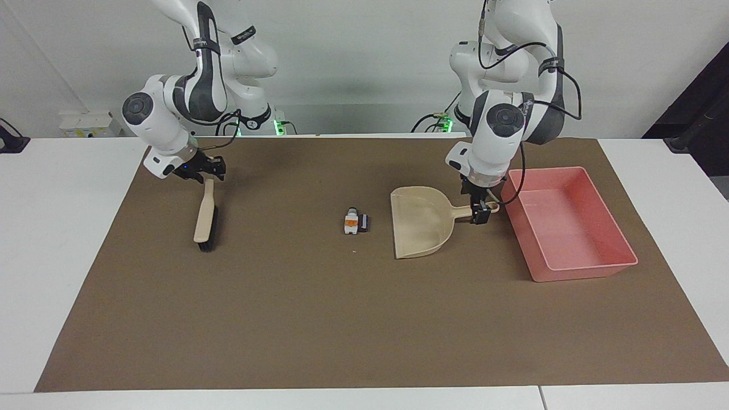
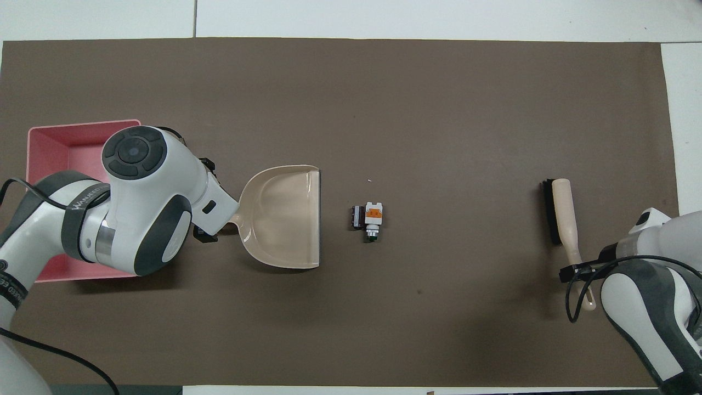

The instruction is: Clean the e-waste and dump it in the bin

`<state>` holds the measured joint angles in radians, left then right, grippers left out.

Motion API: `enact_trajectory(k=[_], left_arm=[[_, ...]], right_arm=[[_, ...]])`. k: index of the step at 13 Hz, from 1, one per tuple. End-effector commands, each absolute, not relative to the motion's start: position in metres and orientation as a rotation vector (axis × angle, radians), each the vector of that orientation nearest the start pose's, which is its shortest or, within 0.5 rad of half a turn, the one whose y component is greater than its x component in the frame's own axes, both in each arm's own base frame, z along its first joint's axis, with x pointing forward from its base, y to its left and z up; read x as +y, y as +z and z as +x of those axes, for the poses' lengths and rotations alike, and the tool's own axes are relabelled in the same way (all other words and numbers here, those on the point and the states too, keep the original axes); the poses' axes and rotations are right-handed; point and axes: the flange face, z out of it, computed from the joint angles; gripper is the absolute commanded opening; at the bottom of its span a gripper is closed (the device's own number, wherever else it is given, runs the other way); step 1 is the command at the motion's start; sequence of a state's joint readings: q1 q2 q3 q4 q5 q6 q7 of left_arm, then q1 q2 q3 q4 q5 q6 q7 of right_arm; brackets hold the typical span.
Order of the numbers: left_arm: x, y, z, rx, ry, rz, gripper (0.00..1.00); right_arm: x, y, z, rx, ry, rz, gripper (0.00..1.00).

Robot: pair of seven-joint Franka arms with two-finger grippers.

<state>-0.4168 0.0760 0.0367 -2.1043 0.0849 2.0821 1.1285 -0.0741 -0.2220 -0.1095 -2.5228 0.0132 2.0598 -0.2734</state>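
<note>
My left gripper [image 1: 480,212] sits right of centre in the facing view, still above the handle of the beige plastic dustpan [image 1: 420,228]; I cannot tell how wide it stands or whether it grips. In the overhead view my left arm covers that handle. My right gripper [image 1: 206,168] is at the upper left of the facing view, at the handle tip of the beige hand brush with dark bristles [image 1: 205,219]; its spread I cannot tell either.

The e-waste, a small white block with an orange patch [image 1: 351,222] and a dark flat chip [image 1: 363,222] touching it, lies mid-frame on the brown table mat [image 1: 319,319], just beside the dustpan's open mouth. The shallow pink plastic bin [image 1: 621,242] rests at the right of the facing view, beside the dustpan's handle.
</note>
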Motion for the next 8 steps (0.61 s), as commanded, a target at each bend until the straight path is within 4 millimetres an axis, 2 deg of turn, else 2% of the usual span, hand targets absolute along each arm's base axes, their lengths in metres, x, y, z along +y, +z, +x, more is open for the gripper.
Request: enact_trajectory(k=[1,3,8], left_arm=[[-0.2,0.359,0.492,2.132,0.174,-2.198,0.99],[-0.198,0.354,0.486,2.134,0.187,-2.201,0.99],[-0.2,0.346,0.487,2.085,0.147,-2.24,0.96]], right_arm=[[-0.078,0.337,0.403,-0.157,0.325,-3.022,0.6],[-0.078,0.337,0.403,-0.173,0.324,-3.02,0.56],[-0.082,0.337,0.402,-0.161,0.323,-3.02,0.44]])
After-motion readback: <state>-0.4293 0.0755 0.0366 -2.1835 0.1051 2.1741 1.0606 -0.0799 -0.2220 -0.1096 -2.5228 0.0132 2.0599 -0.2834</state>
